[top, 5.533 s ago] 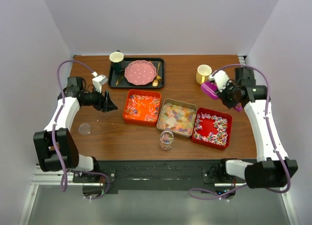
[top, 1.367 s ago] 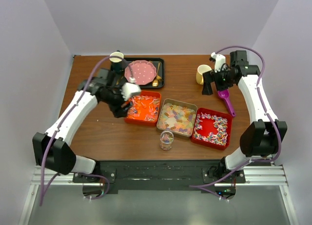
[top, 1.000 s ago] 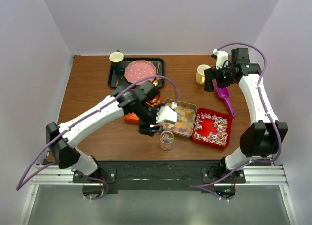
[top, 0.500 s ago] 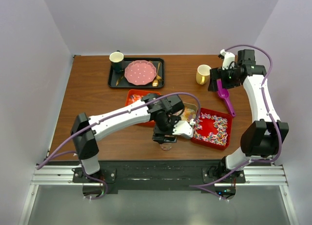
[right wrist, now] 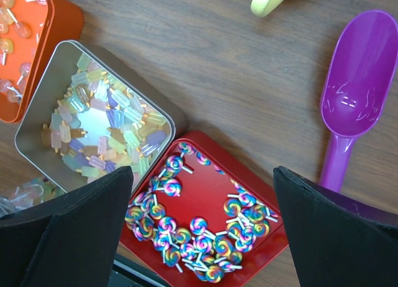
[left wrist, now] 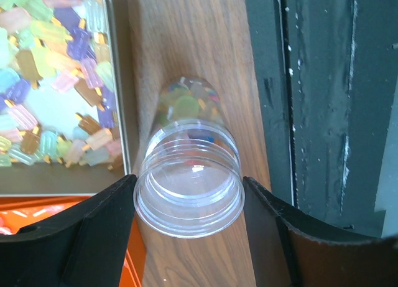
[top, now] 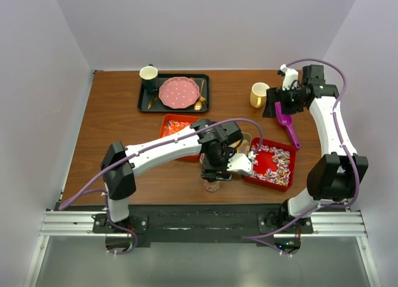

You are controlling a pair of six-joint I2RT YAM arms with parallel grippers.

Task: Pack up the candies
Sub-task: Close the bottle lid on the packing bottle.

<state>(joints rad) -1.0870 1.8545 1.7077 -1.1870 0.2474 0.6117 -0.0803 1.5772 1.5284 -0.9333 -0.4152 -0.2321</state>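
Candies: three loose lots in open trays mid-tabletop: pastel sugared pieces in the silver tin, swirled ones in the red tray, orange-red ones in the orange tray at the upper left of the right wrist view.
Jar: clear, upright, with a clear lid at its mouth, low centre in the overhead view, just beside the tin. A few mixed pieces lie in its bottom.
Left gripper: jaws spread, straddling the jar's rim, close on both sides. They grip the lid by its sides.
Right gripper: jaws wide apart and empty, hovering by the scoop.
Scoop: purple, lying on the wood at upper right.
Handling: the sweets look light, small and skittery, likely too fiddly to pinch singly, so scooping by the scoop's handle seems wiser. The jar looks light and tippy and is best held round its body.
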